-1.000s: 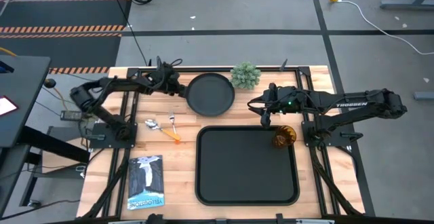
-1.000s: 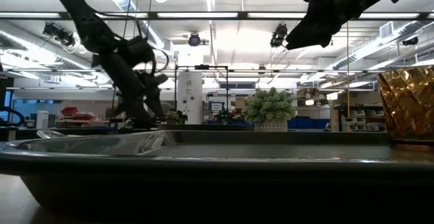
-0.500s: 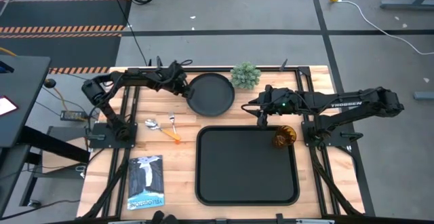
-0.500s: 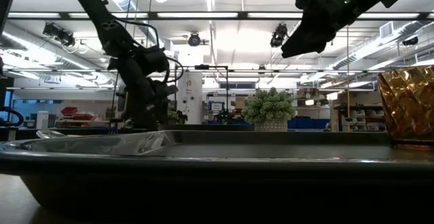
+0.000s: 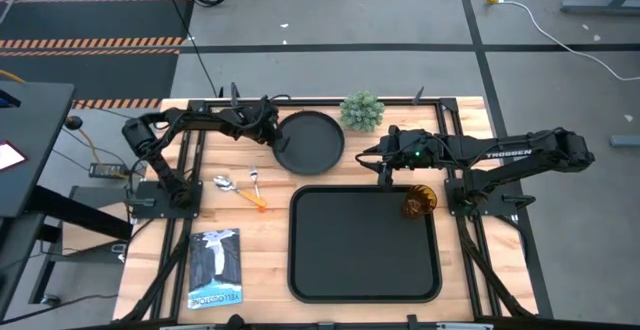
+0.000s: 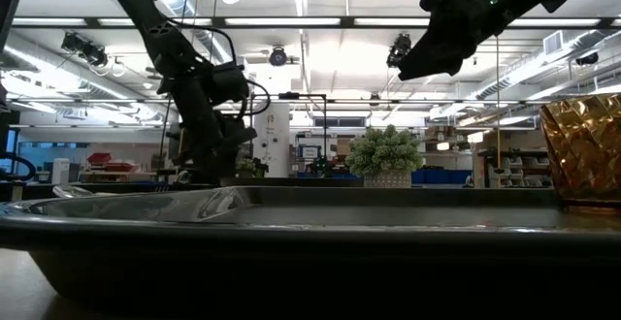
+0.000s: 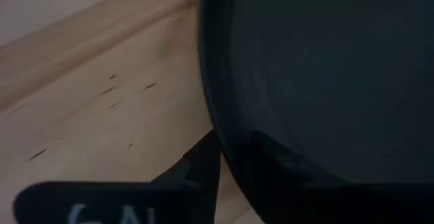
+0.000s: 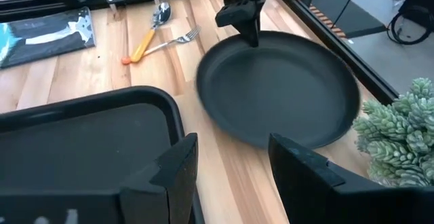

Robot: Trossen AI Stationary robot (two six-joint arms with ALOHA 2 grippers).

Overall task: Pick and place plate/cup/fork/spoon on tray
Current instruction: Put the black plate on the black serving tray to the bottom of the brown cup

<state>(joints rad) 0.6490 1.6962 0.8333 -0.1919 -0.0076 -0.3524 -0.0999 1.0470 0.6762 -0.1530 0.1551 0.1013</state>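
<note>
Left wrist view: the round matte-black plate (image 7: 325,68), behind the large black rounded-square tray (image 5: 365,242), is straddled at its rim by the left gripper (image 5: 270,130), not yet visibly clamped; both fingers should be closed fully before lifting; the right gripper (image 8: 227,159) is held open nearby.

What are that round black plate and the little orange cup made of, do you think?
The plate looks like matte plastic or coated metal: dull black, with only a soft sheen. The cup looks like translucent amber plastic or glass, since light shines through its faceted diamond pattern.
</note>
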